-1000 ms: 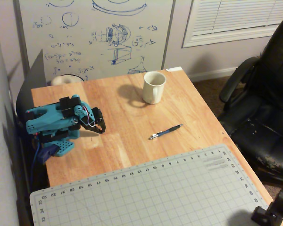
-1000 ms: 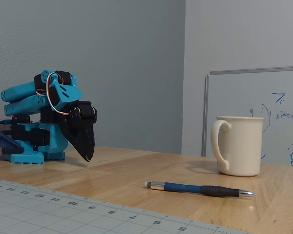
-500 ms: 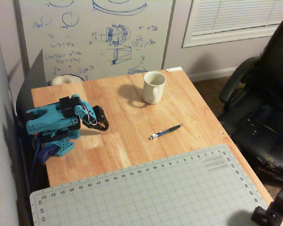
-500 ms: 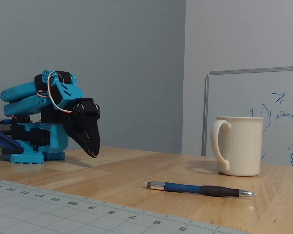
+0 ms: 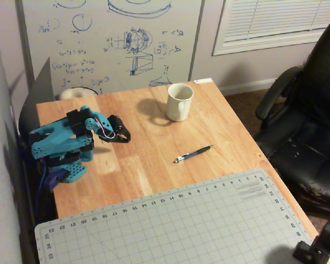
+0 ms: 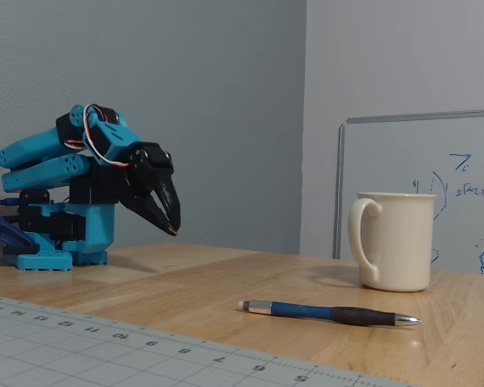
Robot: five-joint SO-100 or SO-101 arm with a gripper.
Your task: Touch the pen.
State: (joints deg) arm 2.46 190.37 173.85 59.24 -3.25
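The pen [image 5: 193, 153] [image 6: 331, 313] is slim and dark blue with a silver end, lying flat on the wooden table between the mug and the cutting mat. The blue arm sits at the table's left side. Its black gripper [image 5: 125, 136] [image 6: 173, 230] hangs in the air well left of the pen, tilted down toward the table, nothing in it. The jaws look closed together in the fixed view.
A white mug [image 5: 179, 102] [image 6: 394, 240] stands behind the pen. A grey cutting mat [image 5: 170, 225] covers the table's near part. A whiteboard [image 5: 110, 44] leans behind the table. A black office chair [image 5: 308, 126] stands to the right.
The gripper has lifted off near the table surface and swung outward toward the mug side. The pen and mug have not moved.
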